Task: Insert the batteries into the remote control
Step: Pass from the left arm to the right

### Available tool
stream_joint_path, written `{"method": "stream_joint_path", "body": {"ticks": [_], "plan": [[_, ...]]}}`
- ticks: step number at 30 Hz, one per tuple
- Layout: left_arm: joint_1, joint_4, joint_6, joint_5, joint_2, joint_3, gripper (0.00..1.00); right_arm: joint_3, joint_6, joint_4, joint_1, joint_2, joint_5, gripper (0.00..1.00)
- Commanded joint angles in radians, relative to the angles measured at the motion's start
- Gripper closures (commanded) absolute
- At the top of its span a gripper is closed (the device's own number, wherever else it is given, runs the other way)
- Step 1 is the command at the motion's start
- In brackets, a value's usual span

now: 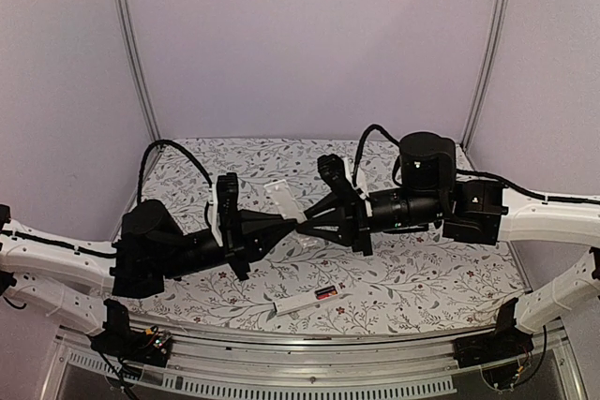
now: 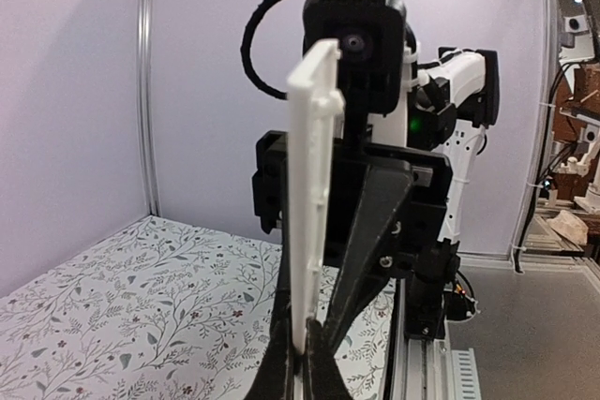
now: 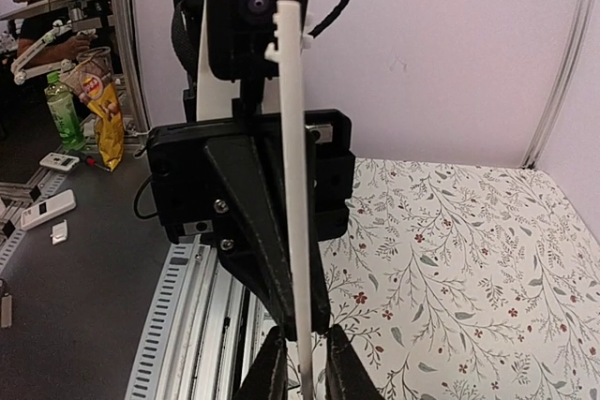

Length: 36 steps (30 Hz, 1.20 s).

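We log a white cover plate (image 2: 314,194) at centre frame, clamped in the left claw (image 2: 302,362), with the right claw (image 3: 305,372) narrowly flanking it, contact unclear; remote control (image 1: 292,305) and batteries (image 1: 326,293) lie lower centre; opposed pulling may snap the plate.

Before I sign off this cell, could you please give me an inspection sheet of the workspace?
Surface: floral tabletop, flat.
Job's things: remote control near front edge, two red-and-black batteries side by side at one end.
Clutter: nothing seen.
Grippers: left gripper shut on white cover plate, held aloft; right gripper flanks same plate, contact unclear.
Cables: black cables arch over both arms.
Surroundings: pale walls, metal posts.
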Motion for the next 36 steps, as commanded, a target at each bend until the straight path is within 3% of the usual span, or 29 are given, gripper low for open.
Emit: {"method": "stream_joint_path", "body": {"ticks": [1, 6, 9, 36], "plan": [[-0.017, -0.018, 0.015, -0.016, -0.019, 0.013, 1.00, 0.028, -0.001, -0.024, 0.008, 0.003, 0.013, 0.87], [-0.017, -0.023, 0.016, -0.022, -0.032, 0.005, 1.00, 0.028, -0.015, -0.051, 0.007, -0.008, 0.001, 0.76], [-0.017, -0.023, 0.017, -0.024, -0.034, 0.003, 1.00, 0.025, -0.020, -0.077, 0.007, -0.012, 0.018, 0.77], [-0.017, 0.010, 0.002, -0.024, -0.030, -0.006, 1.00, 0.031, -0.026, -0.103, 0.008, 0.008, 0.045, 1.00]]}}
